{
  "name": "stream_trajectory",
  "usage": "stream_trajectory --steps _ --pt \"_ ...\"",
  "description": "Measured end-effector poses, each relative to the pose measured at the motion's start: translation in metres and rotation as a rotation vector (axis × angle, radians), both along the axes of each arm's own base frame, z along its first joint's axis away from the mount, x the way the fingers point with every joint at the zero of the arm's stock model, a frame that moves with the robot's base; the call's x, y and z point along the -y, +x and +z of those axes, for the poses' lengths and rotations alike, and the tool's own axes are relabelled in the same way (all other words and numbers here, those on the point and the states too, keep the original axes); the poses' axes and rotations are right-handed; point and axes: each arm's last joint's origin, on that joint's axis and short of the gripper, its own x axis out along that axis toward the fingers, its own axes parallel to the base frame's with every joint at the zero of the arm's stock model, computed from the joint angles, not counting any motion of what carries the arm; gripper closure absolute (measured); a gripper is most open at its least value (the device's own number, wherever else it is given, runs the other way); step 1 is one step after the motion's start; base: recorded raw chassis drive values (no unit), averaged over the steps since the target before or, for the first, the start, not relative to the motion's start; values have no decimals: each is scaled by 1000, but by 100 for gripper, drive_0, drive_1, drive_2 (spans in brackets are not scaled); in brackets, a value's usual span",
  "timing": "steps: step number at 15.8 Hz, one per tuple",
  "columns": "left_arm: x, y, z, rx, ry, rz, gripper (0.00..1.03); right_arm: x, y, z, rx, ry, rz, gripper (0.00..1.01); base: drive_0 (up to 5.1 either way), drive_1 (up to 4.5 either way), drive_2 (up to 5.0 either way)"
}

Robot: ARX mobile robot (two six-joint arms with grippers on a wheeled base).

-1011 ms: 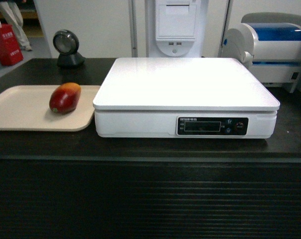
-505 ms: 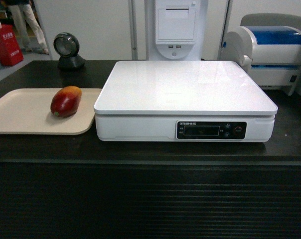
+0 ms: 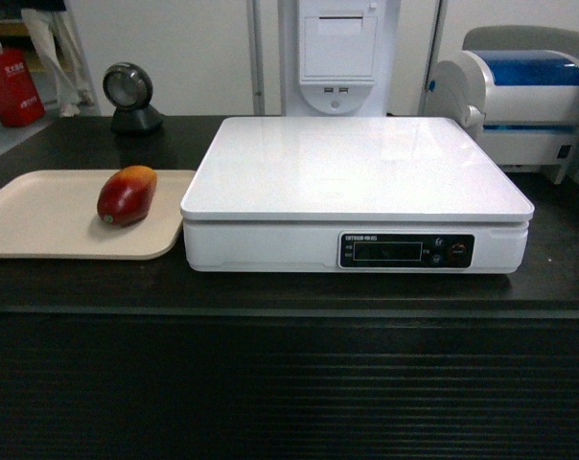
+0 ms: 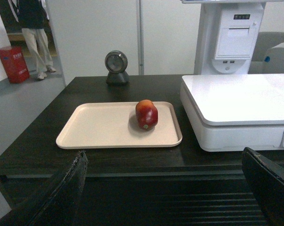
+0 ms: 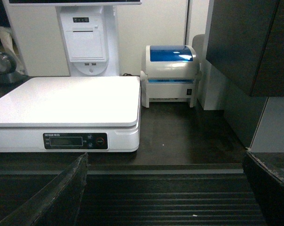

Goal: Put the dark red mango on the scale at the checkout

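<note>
The dark red mango lies on a flat beige tray at the left of the black checkout counter. To its right stands the white scale with nothing on its platform. In the left wrist view the mango is ahead and above my left gripper, which is open, empty and low in front of the counter's ribbed face. My right gripper is also open and empty, low before the counter, with the scale ahead to its left. Neither gripper shows in the head view.
A round black scanner stands behind the tray. A white machine with a blue lid sits at the back right, and a white printer column behind the scale. A dark cabinet rises on the right.
The head view shifted slightly a second ago, then held still. A person in the background walked along. The mango stays where it was on the tray.
</note>
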Motion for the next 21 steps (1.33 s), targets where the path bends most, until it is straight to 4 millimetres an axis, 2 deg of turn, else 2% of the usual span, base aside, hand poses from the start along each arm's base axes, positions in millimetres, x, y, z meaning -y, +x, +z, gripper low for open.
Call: stream_trajectory --steps 7,8,10,12,13,16,19,21 --pt "0 0 0 0 0 0 5 0 0 0 0 0 0 3 0 0 0" --pt "0 0 -1 -24 -1 -6 5 0 0 0 0 0 0 3 0 0 0" --pt "4 6 4 -319 -27 -98 5 0 0 0 0 0 0 3 0 0 0" --pt "9 18 20 -261 -22 -143 5 0 0 0 0 0 0 3 0 0 0" --pt "10 30 28 -234 -16 -140 5 0 0 0 0 0 0 3 0 0 0" --pt "14 61 35 -218 8 -153 5 0 0 0 0 0 0 3 0 0 0" --pt "20 138 46 -218 44 -170 5 0 0 0 0 0 0 3 0 0 0" --pt "25 187 37 -314 56 -188 5 0 0 0 0 0 0 3 0 0 0"
